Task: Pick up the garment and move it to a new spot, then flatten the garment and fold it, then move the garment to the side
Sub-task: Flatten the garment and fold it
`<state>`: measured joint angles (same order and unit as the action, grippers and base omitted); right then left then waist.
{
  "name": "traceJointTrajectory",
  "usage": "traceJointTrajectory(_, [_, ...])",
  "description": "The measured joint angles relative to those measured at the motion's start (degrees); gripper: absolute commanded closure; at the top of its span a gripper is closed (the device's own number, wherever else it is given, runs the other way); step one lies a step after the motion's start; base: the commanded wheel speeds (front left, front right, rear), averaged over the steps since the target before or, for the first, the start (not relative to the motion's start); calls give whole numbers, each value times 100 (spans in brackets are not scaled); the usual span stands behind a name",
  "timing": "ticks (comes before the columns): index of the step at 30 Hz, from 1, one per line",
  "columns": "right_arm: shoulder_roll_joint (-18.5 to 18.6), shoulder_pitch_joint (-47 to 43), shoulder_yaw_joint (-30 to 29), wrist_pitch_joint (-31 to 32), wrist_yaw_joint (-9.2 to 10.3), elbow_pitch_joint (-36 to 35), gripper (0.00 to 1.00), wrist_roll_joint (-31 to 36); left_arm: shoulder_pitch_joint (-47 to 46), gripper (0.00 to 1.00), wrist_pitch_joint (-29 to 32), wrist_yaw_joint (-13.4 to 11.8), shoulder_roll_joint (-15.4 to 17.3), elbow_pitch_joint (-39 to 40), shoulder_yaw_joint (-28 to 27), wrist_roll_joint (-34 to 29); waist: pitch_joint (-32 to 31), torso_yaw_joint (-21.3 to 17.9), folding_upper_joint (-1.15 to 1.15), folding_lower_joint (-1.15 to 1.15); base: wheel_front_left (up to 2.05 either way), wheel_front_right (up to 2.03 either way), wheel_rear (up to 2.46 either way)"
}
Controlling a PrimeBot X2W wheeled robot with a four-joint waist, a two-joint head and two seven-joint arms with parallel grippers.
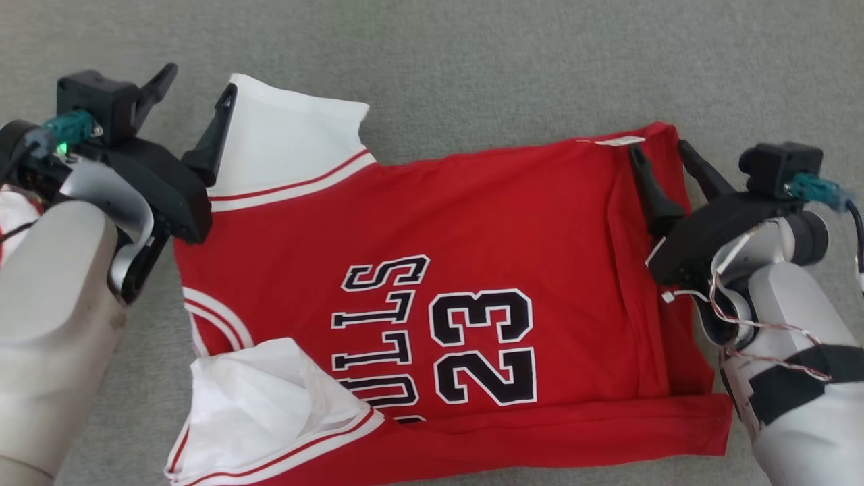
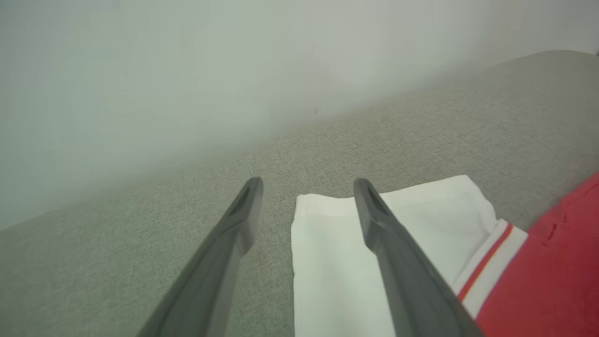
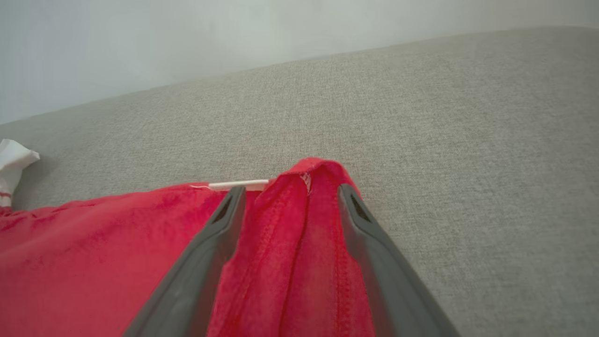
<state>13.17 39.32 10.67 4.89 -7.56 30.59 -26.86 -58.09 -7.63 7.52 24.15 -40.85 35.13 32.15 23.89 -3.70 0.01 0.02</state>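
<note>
Head view: garment (image 1: 540, 223) on grey surface (image 1: 540, 61)

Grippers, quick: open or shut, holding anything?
Left gripper: open, holding nothing, at the edge of the white sleeve of the jersey.
Right gripper: open, astride the jersey's red corner, not clamped.

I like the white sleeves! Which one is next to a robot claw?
The smooth upper sleeve: the open left gripper sits over its edge. The lower sleeve is crumpled and lies farther from that gripper.
</note>
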Motion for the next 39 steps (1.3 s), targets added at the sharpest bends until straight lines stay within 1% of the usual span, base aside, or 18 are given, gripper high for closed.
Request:
traceJointTrajectory(4, [-66,300,199,31,0,192,0,-190,-337,0,68,0,42,-307,511,355,168,-132,0,0,0,0,0])
traceJointTrajectory(6, [-89,442,307,63,0,290,0,-277,-475,0,76,0,75,-467,659,580,231,-190,0,-1,0,0,0])
traceJointTrajectory(9, [-130,633,449,70,0,433,0,-411,-655,0,145,0,132,-670,928,755,308,-257,0,-1,0,0,0])
traceJointTrajectory(11, [-151,749,516,71,0,520,0,-519,-740,0,188,0,129,-809,1037,953,348,-286,0,-1,0,0,0])
traceJointTrajectory(16, [-188,960,655,73,0,698,0,-658,-902,0,208,0,159,-971,1255,1209,401,-320,0,-1,0,0,0])
traceJointTrajectory(19, [-196,1092,748,74,0,836,0,-778,-1012,0,261,0,176,-1040,1480,1348,429,-333,0,-1,0,0,0])
traceJointTrajectory(26, [-253,1295,932,74,0,1090,0,-1023,-1177,0,467,0,112,-1302,1844,1734,496,-362,0,-2,0,0,0])
traceJointTrajectory(27, [-253,1322,968,83,1,1117,49,-1051,-1190,56,490,0,100,-1350,1875,1796,500,-369,-1,-2,0,0,0])
traceJointTrajectory(28, [-252,1351,1000,81,1,1147,66,-1062,-1201,77,492,0,93,-1376,1912,1831,504,-375,-1,-2,0,0,0])
traceJointTrajectory(29, [-252,1376,1027,58,0,1167,100,-1074,-1216,100,474,1,92,-1404,1947,1850,505,-383,-1,-2,0,0,0])
traceJointTrajectory(34, [-160,1417,1101,-246,0,1258,100,-1126,-1216,100,238,1,42,-1424,2140,2057,432,-362,-1,-2,0,0,0])
traceJointTrajectory(39, [37,1274,1245,-570,0,1185,100,-1210,-1149,100,-222,0,56,-1319,2199,2330,221,-301,-1,-2,0,0,0])
